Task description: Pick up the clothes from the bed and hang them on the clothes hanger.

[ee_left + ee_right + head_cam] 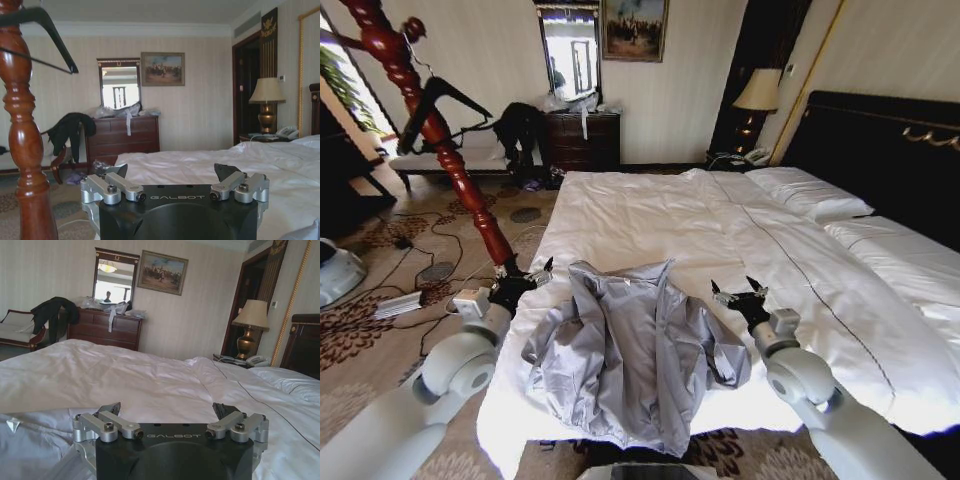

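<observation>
The clothes, a crumpled light grey jacket (630, 350), lie spread on the near end of the bed (650, 220), between my two arms. At the jacket's left edge my left gripper (525, 275) (171, 171) is open with nothing in it, just over the bed's left side. Just off the jacket's right edge hovers my right gripper (740, 292) (166, 410), also open and holding nothing, above the white duvet (125, 375). The black clothes hanger (440, 105) (50, 30) hangs on the red wooden coat stand (470, 190) (22, 140), up and left of my left gripper.
The coat stand's post leans close by my left arm. Cables and a power strip (400, 303) lie on the carpet to the left. A bench with a black garment heap (518, 130) and a dark dresser (582, 140) stand at the far wall. The black headboard (880, 150) is at the right.
</observation>
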`<state>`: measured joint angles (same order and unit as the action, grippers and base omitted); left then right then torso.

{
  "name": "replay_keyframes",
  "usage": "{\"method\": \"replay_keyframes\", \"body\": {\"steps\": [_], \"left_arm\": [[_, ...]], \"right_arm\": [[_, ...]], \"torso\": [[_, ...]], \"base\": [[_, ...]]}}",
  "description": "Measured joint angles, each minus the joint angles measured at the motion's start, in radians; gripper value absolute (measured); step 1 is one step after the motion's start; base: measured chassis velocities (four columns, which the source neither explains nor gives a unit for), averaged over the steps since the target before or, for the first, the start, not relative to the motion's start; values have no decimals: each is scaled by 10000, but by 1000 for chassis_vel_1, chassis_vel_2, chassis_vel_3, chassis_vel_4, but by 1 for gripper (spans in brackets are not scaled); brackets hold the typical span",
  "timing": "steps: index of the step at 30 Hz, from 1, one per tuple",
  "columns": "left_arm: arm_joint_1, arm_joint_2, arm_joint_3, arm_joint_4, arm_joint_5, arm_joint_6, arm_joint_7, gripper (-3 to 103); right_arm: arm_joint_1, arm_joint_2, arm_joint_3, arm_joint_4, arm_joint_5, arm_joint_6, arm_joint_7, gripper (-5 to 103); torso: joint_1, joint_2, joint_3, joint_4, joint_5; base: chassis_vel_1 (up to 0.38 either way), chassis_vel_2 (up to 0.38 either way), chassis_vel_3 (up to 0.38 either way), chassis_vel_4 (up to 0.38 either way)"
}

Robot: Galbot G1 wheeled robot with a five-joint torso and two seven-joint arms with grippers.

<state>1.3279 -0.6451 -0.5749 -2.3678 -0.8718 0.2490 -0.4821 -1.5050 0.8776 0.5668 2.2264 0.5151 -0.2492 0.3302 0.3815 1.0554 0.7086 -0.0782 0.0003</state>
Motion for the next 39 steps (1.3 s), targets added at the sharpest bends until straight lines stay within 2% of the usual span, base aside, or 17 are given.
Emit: {"method": "replay_keyframes", "body": {"steps": [6, 7, 8, 10, 11, 15, 16, 17, 18, 19, 20, 22, 23, 24, 26, 32, 39], "left_arm": [[680, 116, -1042, -618, -188, 267, -247, 93], [1105, -38, -1645, -898, -348, 436, -272, 82], [1190, -69, -1799, -959, -398, 484, -272, 82], [1303, 4, -2460, -1234, -807, 947, -457, 70], [1303, 4, -2460, -1234, -807, 947, -457, 70], [270, 901, -2922, -1392, -2121, 2019, -1432, 81], [270, 901, -2922, -1392, -2121, 2019, -1432, 81], [-462, 1323, -2767, -1372, -2514, 2189, -1623, 85], [-462, 1323, -2767, -1372, -2514, 2189, -1623, 85], [-1323, 1696, -2386, -1174, -2904, 2258, -1841, 87], [-4219, 2383, -686, -65, -4278, 2379, -2588, 89], [-5520, 2629, -202, 482, -4876, 2487, -2741, 89], [-5520, 2629, -202, 482, -4876, 2487, -2741, 89], [-6514, 2946, -56, 969, -5454, 2642, -2845, 89], [-7188, 3268, -25, 1505, -5924, 2789, -2900, 89], [-8491, 3559, 547, 2579, -6338, 3073, -2994, 89], [-9342, 3541, 1037, 4170, -6503, 3214, -2396, 96]], "right_arm": [[-702, 367, 442, 466, -106, -83, -65, 100], [-1006, 544, 566, 684, -155, -161, -63, 100], [-1128, 588, 611, 752, -198, -177, -65, 100], [-1786, 660, 981, 1014, -357, -168, -185, 100], [-1786, 660, 981, 1014, -357, -168, -185, 100], [-2352, 750, 1481, 1314, -409, -98, -339, 100], [-2352, 750, 1481, 1314, -409, -98, -339, 100], [-2370, 814, 1531, 1369, -406, -95, -343, 100], [-2370, 814, 1531, 1369, -406, -95, -343, 100], [-2370, 902, 1537, 1426, -389, -101, -371, 100], [-2511, 1237, 1410, 1574, -543, -161, -442, 100], [-2563, 1320, 1387, 1599, -685, -159, -454, 100], [-2563, 1320, 1387, 1599, -685, -159, -454, 100], [-2496, 1333, 1327, 1581, -742, -156, -454, 100], [-2392, 1311, 1260, 1508, -742, -150, -442, 100], [-2307, 1298, 1160, 1478, -697, -151, -409, 100], [-2338, 1370, 1161, 1477, -700, -230, -396, 100]], "torso": [[3, -1, 1, 2, -3], [2, -1, 1, 6, -3], [2, 0, 1, 8, -2], [2, 0, 1, 6, -6], [2, 0, 1, 6, -6], [2, -1, 1, 1, -4], [2, -1, 1, 1, -4], [3, -1, 2, 2, -5], [3, -1, 2, 2, -5], [3, -1, 2, 2, -2], [6, -2, 4, -2, -8], [7, -3, 4, -4, -8], [7, -3, 4, -4, -8], [6, -3, 3, -3, -1], [5, -2, 3, 9, 3], [5, -2, 3, 3, -7], [5, -3, 3, 6, -8]], "base": [[0, 0, 0, 0], [0, 0, 0, 0], [0, 0, 0, 0], [0, 0, 0, 0], [0, 0, 0, 0], [0, 0, 0, 0], [0, 0, 0, 0], [0, 0, 0, 0], [0, 0, 0, 0], [0, 0, 0, 0], [0, 0, 0, 0], [0, 0, 0, 0], [0, 0, 0, 0], [0, 0, 0, 0], [0, 0, 0, 0], [0, 0, 0, 0], [0, 0, 0, 0]]}}
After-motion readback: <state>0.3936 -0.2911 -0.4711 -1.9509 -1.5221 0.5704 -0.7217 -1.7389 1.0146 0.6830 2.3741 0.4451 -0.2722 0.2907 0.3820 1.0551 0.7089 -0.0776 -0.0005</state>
